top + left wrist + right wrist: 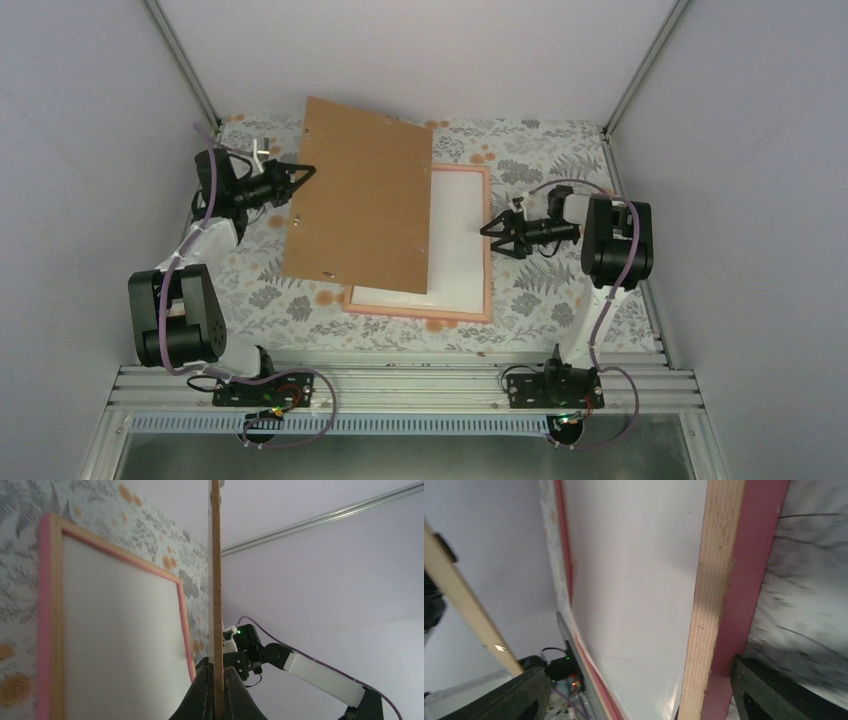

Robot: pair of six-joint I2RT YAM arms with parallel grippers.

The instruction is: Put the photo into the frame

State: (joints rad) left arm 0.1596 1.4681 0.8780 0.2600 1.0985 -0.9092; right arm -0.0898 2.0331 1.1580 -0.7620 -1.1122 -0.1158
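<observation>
The pink frame [489, 250] lies flat near the centre of the table, with a plain white sheet [460, 240] inside it. No sunset print shows in any view. My left gripper [305, 175] is shut on the left edge of the brown cardboard sheet [360, 200] and holds it raised and tilted over the frame's left part. In the left wrist view the fingers [202, 690] clamp the cardboard's edge [216, 580], with the frame [45, 605] beside it. My right gripper [497, 235] is open at the frame's right rail [754, 580], which runs between its fingers [774, 690].
A floral cloth [260, 290] covers the table. Grey walls close in on three sides, with metal posts at the back corners. An aluminium rail [400, 385] carries both arm bases at the near edge. The right arm [310, 670] shows behind the cardboard in the left wrist view.
</observation>
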